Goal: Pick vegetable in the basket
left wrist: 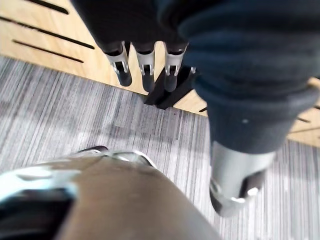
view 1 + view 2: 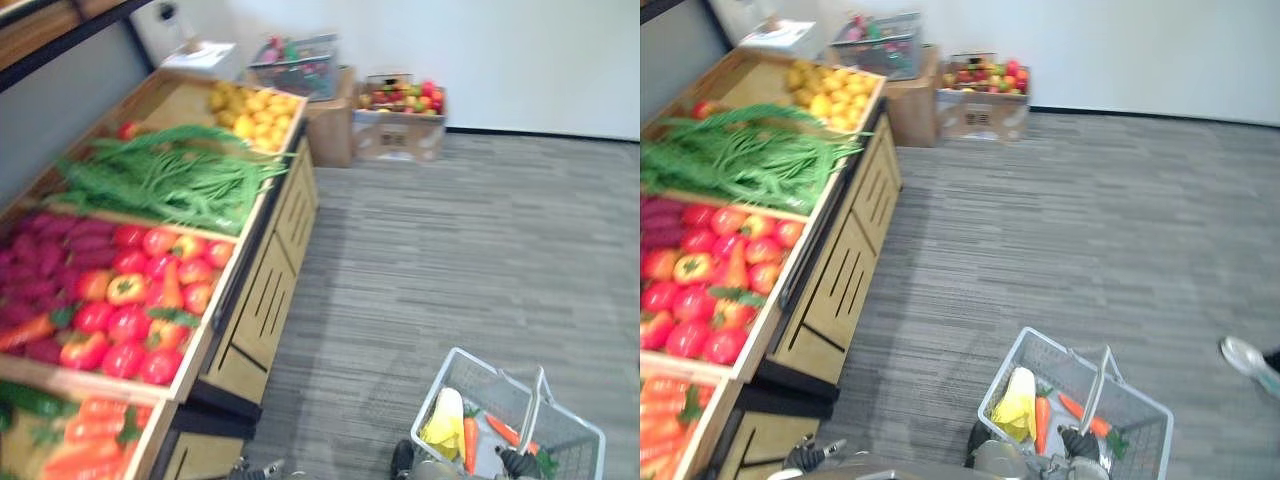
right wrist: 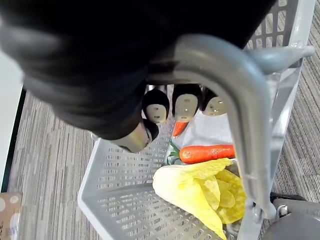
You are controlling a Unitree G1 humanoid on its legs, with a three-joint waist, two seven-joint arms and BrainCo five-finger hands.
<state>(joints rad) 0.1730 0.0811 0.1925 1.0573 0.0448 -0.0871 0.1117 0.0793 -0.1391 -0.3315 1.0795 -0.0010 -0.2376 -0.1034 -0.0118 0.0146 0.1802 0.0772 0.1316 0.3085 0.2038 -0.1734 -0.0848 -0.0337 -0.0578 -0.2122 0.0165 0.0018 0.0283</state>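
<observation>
Scene: We stand beside a wooden produce table (image 2: 265, 290), with a grey wire basket (image 2: 505, 395) hanging at our right side.
Right hand (image 3: 186, 102): Its fingers are curled round the basket's grey handle (image 3: 240, 100), so it carries the load and is not free.
Left hand (image 1: 147, 65): It hangs low by the table's slatted front with fingers straight and relaxed, holding nothing.
Already aboard: Two basket carrots (image 3: 207, 153) and a pale yellow leafy vegetable (image 3: 200, 190) lie on the mesh floor beneath the handle.
Where the pick lies: In the head view, the vegetables left to take fill the table's bins from 9 to 11 o'clock of the basket. The bin carrots (image 2: 90, 435) are at 9, the red tomatoes (image 2: 125, 325) at 10 and the green beans (image 2: 160, 180) at 11.
Long axis: The bin carrots lie roughly along the 3-to-9 o'clock line, and the beans run much the same way.
Nearer arm: We judge the left hand nearer, since it hangs on the table's side and is unladen.
Coming move: We judge it calls for a lift to the bin tops toward 9 or 10 o'clock, then a carry across to the basket at 3 o'clock.
</observation>
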